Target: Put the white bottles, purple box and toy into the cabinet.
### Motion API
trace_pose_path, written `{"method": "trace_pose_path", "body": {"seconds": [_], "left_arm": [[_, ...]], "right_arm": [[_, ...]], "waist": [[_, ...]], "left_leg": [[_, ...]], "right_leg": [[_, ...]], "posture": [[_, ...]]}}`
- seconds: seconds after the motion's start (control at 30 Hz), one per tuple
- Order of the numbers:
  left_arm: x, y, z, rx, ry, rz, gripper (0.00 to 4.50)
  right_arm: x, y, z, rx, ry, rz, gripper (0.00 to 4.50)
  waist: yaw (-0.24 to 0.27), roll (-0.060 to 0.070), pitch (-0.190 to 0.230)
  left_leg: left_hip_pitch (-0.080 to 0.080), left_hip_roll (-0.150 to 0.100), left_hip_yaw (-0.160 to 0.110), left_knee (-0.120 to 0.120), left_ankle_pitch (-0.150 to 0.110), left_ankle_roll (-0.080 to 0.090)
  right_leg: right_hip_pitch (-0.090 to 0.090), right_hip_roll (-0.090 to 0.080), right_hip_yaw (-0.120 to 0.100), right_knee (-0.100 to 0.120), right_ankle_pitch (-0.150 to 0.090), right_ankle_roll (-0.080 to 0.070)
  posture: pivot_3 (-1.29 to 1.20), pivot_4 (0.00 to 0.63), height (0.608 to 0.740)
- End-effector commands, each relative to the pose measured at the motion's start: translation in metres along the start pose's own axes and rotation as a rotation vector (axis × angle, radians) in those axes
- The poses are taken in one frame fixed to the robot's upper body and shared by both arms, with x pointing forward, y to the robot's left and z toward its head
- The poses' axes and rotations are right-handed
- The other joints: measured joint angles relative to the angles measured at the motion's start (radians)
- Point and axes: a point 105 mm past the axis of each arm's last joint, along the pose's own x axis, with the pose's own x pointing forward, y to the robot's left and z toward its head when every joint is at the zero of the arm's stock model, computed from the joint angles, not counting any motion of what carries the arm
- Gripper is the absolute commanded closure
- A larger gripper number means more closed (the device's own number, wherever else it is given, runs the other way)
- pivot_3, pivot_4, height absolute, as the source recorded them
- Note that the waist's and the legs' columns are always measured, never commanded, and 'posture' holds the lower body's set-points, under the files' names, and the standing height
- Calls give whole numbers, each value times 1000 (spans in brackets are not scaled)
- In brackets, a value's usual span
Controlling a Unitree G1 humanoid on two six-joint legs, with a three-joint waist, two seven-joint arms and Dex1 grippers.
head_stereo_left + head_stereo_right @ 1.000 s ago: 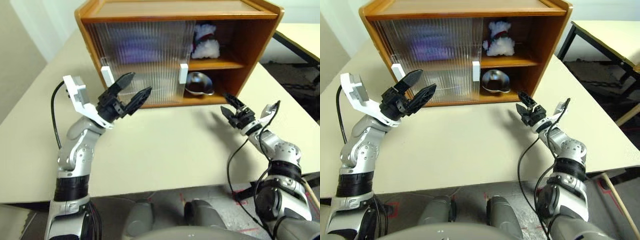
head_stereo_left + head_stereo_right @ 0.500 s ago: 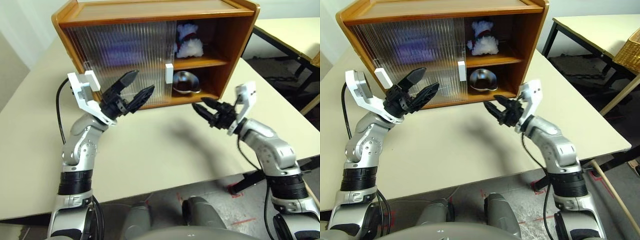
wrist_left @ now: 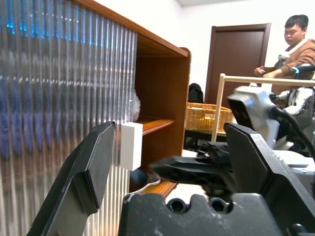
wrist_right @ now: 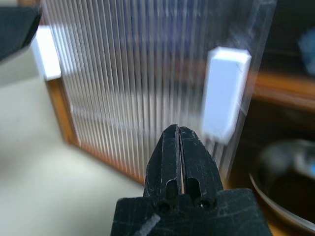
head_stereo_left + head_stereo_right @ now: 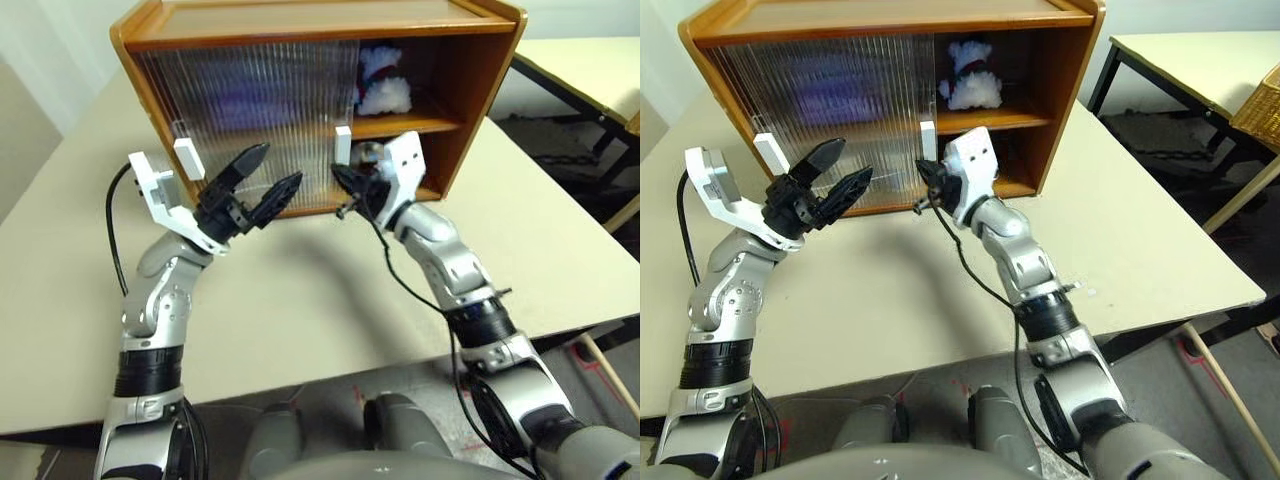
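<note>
The cabinet [image 5: 300, 22] stands at the back of the table, its two ribbed sliding doors [image 5: 250, 110] covering the left part. The toy [image 5: 972, 82] sits on the upper shelf in the open right part. A purple blur behind the door is the purple box [image 5: 268, 98]. The white bottles are hidden. My right gripper [image 5: 338, 177] is shut and empty, its tip [image 4: 178, 130] just in front of the inner door's white handle [image 4: 224, 93]. My left gripper [image 5: 278, 167] hovers open before the doors, near the other handle [image 5: 188, 157].
A metal bowl [image 4: 285, 172] lies on the lower shelf beside the handle. A second table [image 5: 1200, 50] and a wicker basket [image 5: 1262, 100] stand to the right. A person [image 3: 295, 42] sits in the background. The table front [image 5: 300, 300] is bare.
My right arm swung left and up from the table's right side to the door handle, rolled its wrist, and its gripper went from open to shut. The left arm stayed put.
</note>
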Motion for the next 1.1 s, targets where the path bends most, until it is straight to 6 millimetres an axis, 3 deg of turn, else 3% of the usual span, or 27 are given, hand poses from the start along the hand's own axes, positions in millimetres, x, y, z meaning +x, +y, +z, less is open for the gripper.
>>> {"method": "trace_pose_path", "body": {"seconds": [0.03, 0.17, 0.3, 0.43, 0.83, 1.1], "left_arm": [[-1, -2, 1, 21, 2, 4, 0], [-1, -2, 2, 26, -2, 9, 0], [-2, -2, 3, 29, -2, 12, 0], [-2, -3, 3, 29, -2, 12, 0], [2, -6, -1, 8, 1, -14, 0], [4, -5, -1, 7, 1, -25, 0]], "right_arm": [[11, -9, -3, -36, -5, -74, 4459], [21, -19, -1, -94, -20, -184, 4459], [18, -32, -3, -179, -4, -324, 4459], [7, -44, -4, -277, 4, -453, 4459], [-36, -87, -12, -317, 58, -785, 4459], [-67, -133, -17, -409, 113, -1017, 4459]], "waist": [[13, 0, 0], [24, 0, 0], [39, 0, 0], [43, -1, 0], [36, -1, -1], [35, -1, -1]], "left_leg": [[0, 0, 0, 0, 0, 0], [-1, 0, 0, 0, 0, 0], [-1, 0, 0, 0, 0, 0], [-3, 1, 1, 0, 0, 0], [-3, -2, 1, 1, 1, 0], [-3, -2, 1, 0, 1, 0]], "right_leg": [[0, 0, 0, 0, 0, 0], [-1, -1, 0, 0, 1, -2], [-2, -1, 0, 0, 1, -2], [-5, -3, 0, 2, 2, -3], [-5, -3, 1, 1, 2, -1], [-5, -2, 1, 1, 1, -1]], "posture": [[151, 0, 740], [163, 0, 740], [165, 0, 740], [161, 0, 740], [122, 0, 740], [117, 0, 740]]}}
